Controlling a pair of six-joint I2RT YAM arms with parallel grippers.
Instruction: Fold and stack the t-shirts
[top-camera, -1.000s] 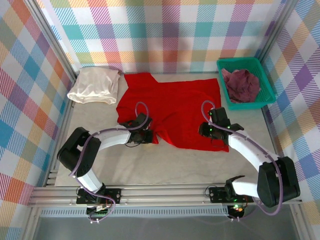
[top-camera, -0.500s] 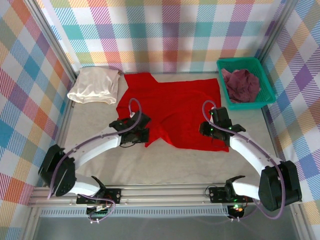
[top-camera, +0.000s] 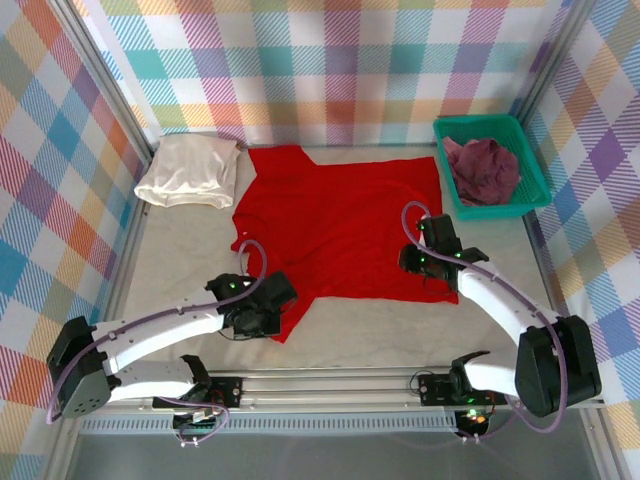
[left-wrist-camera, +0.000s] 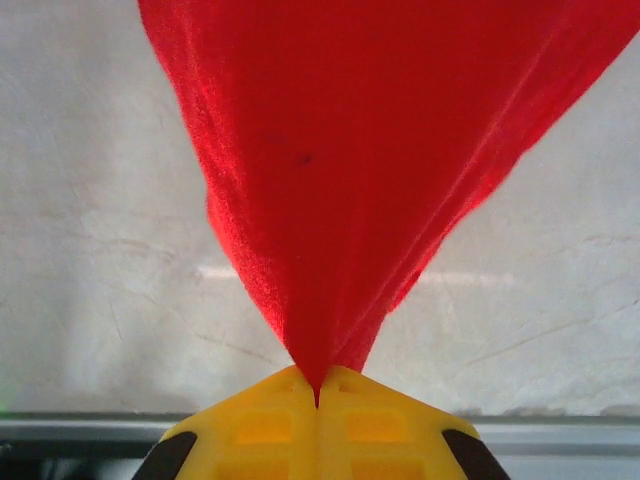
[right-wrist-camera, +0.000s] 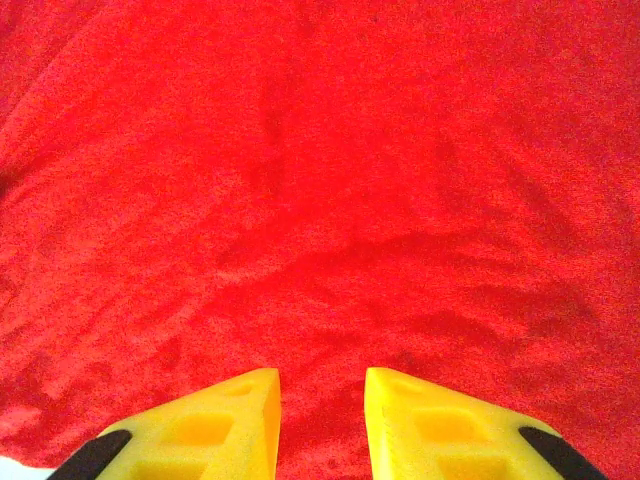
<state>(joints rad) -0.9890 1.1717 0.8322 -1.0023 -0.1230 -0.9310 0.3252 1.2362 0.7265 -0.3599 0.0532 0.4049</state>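
The bright red t-shirt (top-camera: 340, 215) lies spread across the middle of the table. Its near-left corner is drawn out into a point towards the front edge. My left gripper (top-camera: 268, 312) is shut on that corner; in the left wrist view the red cloth (left-wrist-camera: 360, 150) narrows into the closed yellow jaws of the gripper (left-wrist-camera: 318, 395). My right gripper (top-camera: 417, 262) stands open over the shirt's right side, near its front hem, and red cloth (right-wrist-camera: 320, 200) lies under the gripper (right-wrist-camera: 322, 388) and between its fingers. The cream-white t-shirt (top-camera: 190, 170) lies folded at the back left. The maroon-purple t-shirt (top-camera: 483, 168) lies crumpled in the basket.
A green mesh basket (top-camera: 541, 186) stands at the back right corner. Checked walls close the table on three sides. Bare grey table top (top-camera: 400, 335) runs along the front, ahead of the metal rail (top-camera: 330, 385) that carries the arm bases.
My left gripper has drawn the shirt's near-left corner towards the front edge, and the cloth there has stretched into a point. The right gripper has stayed where it was.
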